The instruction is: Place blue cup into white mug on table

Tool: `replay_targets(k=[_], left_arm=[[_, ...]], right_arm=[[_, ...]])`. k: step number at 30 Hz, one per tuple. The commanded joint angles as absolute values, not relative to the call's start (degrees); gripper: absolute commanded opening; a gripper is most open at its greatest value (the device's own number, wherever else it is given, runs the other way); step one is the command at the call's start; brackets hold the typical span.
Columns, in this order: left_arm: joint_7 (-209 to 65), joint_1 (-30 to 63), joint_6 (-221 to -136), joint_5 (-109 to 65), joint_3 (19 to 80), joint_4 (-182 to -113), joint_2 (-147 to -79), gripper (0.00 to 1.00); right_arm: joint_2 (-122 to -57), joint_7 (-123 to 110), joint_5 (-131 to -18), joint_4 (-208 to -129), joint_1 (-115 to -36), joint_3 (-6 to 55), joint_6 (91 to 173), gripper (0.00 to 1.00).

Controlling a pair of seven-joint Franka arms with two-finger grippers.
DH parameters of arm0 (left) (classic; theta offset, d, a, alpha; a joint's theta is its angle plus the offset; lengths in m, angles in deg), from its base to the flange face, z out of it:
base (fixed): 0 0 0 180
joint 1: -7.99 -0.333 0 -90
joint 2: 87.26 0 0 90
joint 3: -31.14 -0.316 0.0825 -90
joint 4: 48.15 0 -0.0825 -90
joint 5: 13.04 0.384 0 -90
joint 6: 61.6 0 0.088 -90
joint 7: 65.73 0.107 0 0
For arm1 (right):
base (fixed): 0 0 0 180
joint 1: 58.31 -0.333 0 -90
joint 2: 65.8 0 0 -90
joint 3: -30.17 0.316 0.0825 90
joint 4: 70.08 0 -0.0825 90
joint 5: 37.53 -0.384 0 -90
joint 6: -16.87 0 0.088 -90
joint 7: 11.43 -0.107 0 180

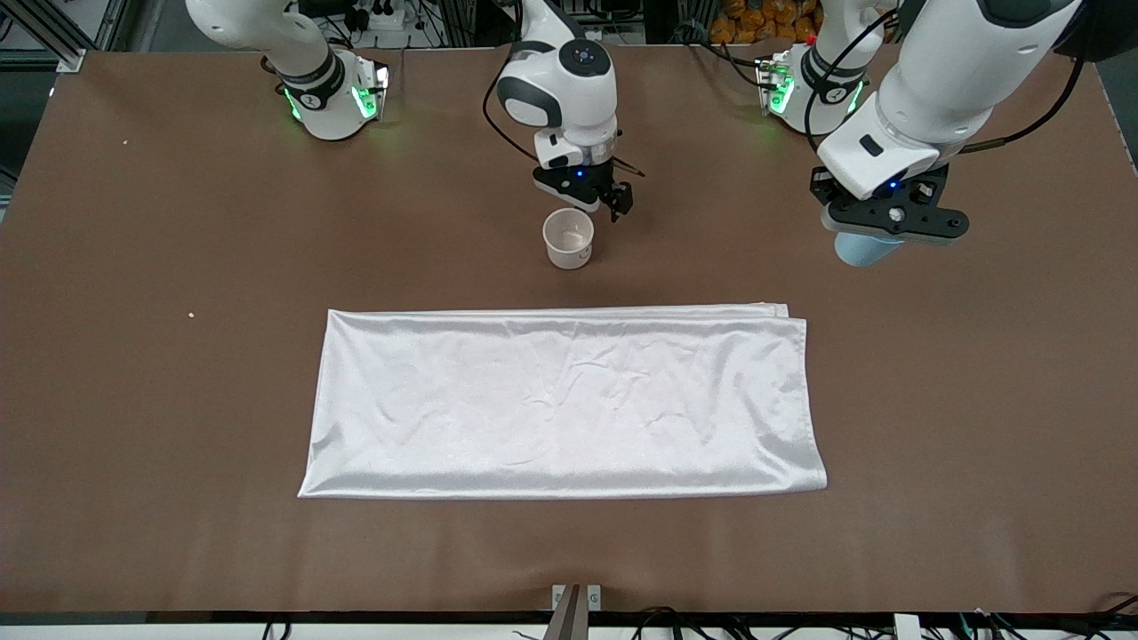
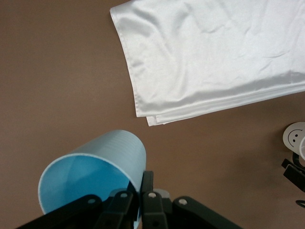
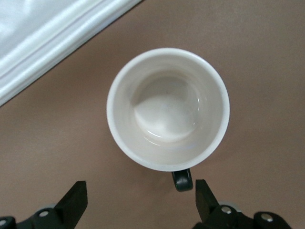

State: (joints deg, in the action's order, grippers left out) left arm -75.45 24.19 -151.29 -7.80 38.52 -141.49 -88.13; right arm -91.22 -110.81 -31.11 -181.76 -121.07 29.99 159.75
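- The blue cup [image 1: 864, 250] is grasped by the left gripper [image 1: 892, 224] and is carried in the air over bare worktop [image 1: 178, 400] toward the left arm's end.
- In the left wrist view the blue cup [image 2: 93, 174] is seen tilted, its bright blue inside showing, with its rim pinched between the clenched fingers [image 2: 125, 202] of the left gripper [image 2: 138, 202].
- The white mug [image 1: 568, 237] stands upright on the worktop, farther from the front camera than the white cloth [image 1: 560, 400] and near that cloth's edge.
- The right gripper [image 1: 594, 197] is held just above the white mug, close to its rim, with its fingers released and spread wide.
- In the right wrist view the white mug [image 3: 167, 109] is seen from above, empty, with its black handle [image 3: 182, 180] lying between the parted fingers [image 3: 74, 200] of the right gripper [image 3: 140, 202]; nothing is held by it.
- The blue cup and the white mug are well apart, the cup being toward the left arm's end from the mug.
- The white cloth is laid flat in the middle of the worktop, folded, with layered edges visible at one corner [image 2: 152, 119].
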Motion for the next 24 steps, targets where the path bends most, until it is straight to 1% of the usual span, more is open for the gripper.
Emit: replay_targets(k=[1, 8, 12, 15, 24], left_arm=[[-75.31, 24.07, -150.81, -8.03, 38.79, -141.32, -87.52, 0.00], [-76.02, 24.69, -150.81, -8.03, 38.96, -141.23, -87.52, 0.00], [-76.19, 24.60, -150.72, -8.12, 40.54, -141.23, -87.43, 0.00], [-76.37, 24.69, -150.37, -8.12, 41.07, -141.23, -87.43, 0.00], [-79.79, 24.69, -149.93, -8.20, 46.52, -140.97, -87.70, 0.00]], right_arm=[[-88.82, -108.90, -29.80, -182.32, -120.89, 29.47, 157.24, 1.00], [-88.30, -103.81, -29.80, -182.32, -119.05, 29.03, 153.64, 1.00], [-88.38, -101.35, -29.80, -182.32, -117.56, 28.94, 151.87, 1.00], [-88.38, -99.68, -29.80, -182.41, -115.36, 28.94, 151.78, 1.00], [-88.30, -86.42, -29.80, -182.58, -107.11, 28.94, 151.43, 1.00]])
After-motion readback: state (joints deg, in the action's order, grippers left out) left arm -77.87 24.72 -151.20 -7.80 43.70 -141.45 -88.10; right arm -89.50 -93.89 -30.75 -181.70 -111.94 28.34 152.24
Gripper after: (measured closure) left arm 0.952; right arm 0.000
